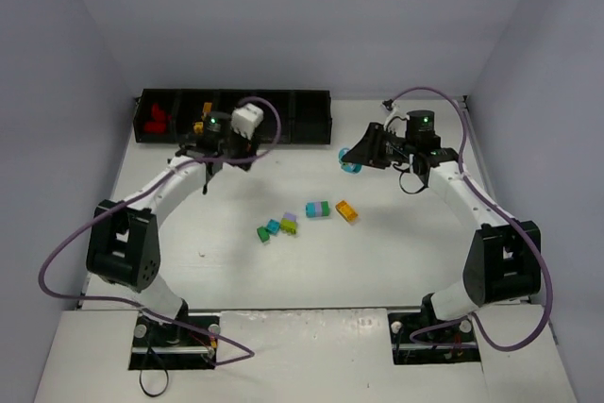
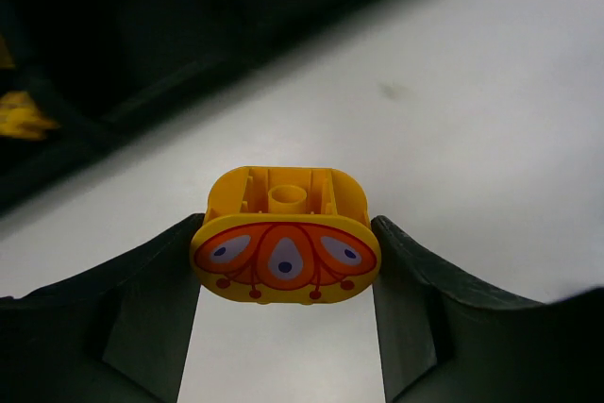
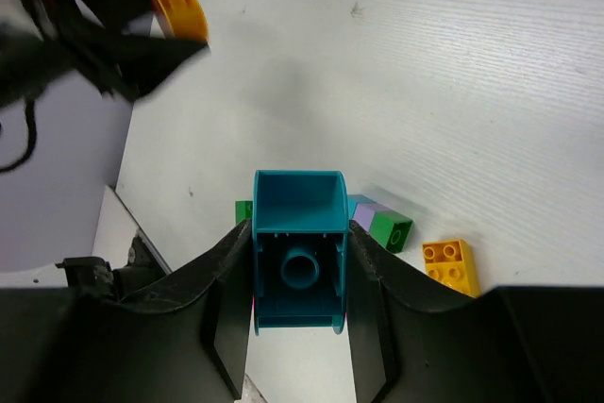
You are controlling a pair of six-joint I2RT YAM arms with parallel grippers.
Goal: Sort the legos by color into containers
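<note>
the black tray sits just ahead of the left gripper, probably by the compartment where something yellow shows, though that corner is dim. this gripper is clenched on a rounded orange brick; the next move calls for carrying it forward over that compartment and releasing. the right gripper grasps a cyan brick, the tray ahead to its left. loose bricks lie behind both grippers.

The white-and-black left arm reaches from its base toward 1 o'clock, its black two-finger left gripper clamped on a rounded orange plastic brick, while the right arm folds back toward 10 o'clock, its right gripper pointing to 9 o'clock and pinching a cyan plastic brick.
</note>
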